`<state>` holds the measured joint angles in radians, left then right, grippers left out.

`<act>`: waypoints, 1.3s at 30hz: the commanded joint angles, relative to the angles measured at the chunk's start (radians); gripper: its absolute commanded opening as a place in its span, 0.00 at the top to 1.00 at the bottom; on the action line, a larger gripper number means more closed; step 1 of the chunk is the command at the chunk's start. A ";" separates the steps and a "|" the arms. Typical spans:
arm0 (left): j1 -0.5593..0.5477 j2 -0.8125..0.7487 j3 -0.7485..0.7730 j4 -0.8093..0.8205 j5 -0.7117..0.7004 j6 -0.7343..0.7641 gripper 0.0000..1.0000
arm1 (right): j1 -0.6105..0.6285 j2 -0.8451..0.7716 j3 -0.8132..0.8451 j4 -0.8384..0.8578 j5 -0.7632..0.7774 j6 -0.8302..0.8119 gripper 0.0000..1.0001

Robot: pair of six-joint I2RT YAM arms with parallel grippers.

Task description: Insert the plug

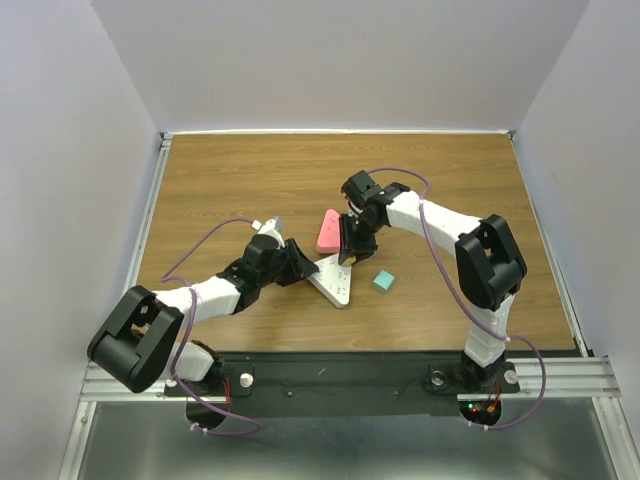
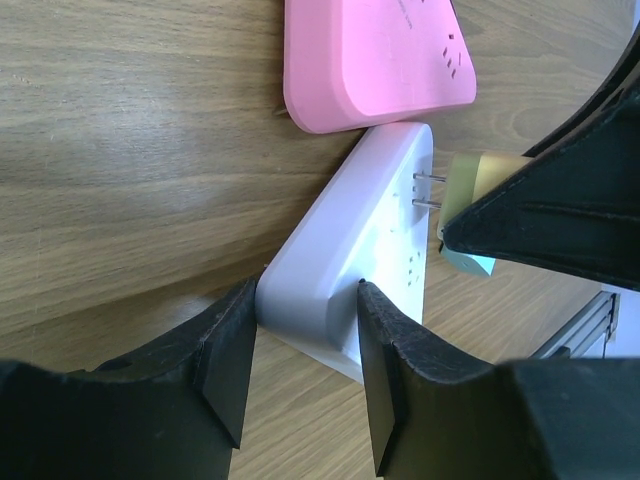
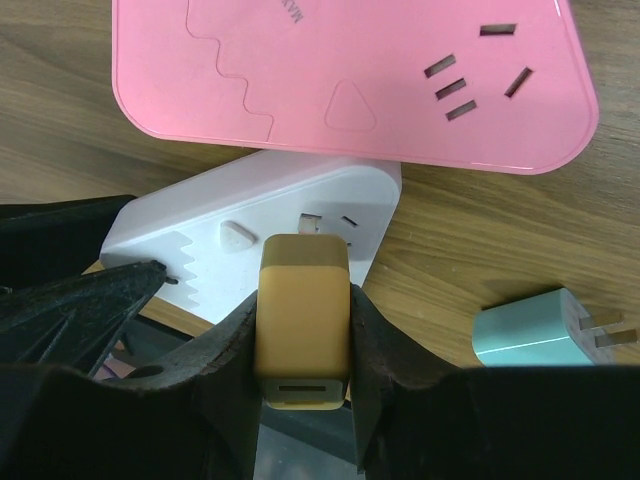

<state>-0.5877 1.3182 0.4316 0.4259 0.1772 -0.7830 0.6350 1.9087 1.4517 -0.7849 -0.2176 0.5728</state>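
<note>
No text reads fully. Pink power strip (image 3: 180,70): dark print line (image 3: 291,10) at 12 o'clock in the right wrist view, cropped, illegible; raised triangle sign (image 3: 350,106) at centre. White power strip (image 3: 190,215): small raised triangle sign (image 3: 236,236).

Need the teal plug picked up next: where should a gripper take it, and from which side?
Probably the teal plug by its boxy body, from above, pinching across its two long side faces. It lies flat on the table, prongs out sideways; keep off that end.

Cropped at top: pink power strip (image 3: 350,80). Behind yellow plug (image 3: 303,320) in right wrist view: its prongs. Mostly covered in left wrist view: teal adapter (image 2: 470,263).
</note>
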 commanded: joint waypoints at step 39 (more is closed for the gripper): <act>-0.008 0.016 -0.008 0.053 0.073 0.070 1.00 | -0.023 0.154 -0.059 0.092 0.167 -0.013 1.00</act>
<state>-0.5808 1.3239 0.4259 0.4385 0.2031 -0.7597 0.6037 1.9274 1.4307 -0.7563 -0.2638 0.6056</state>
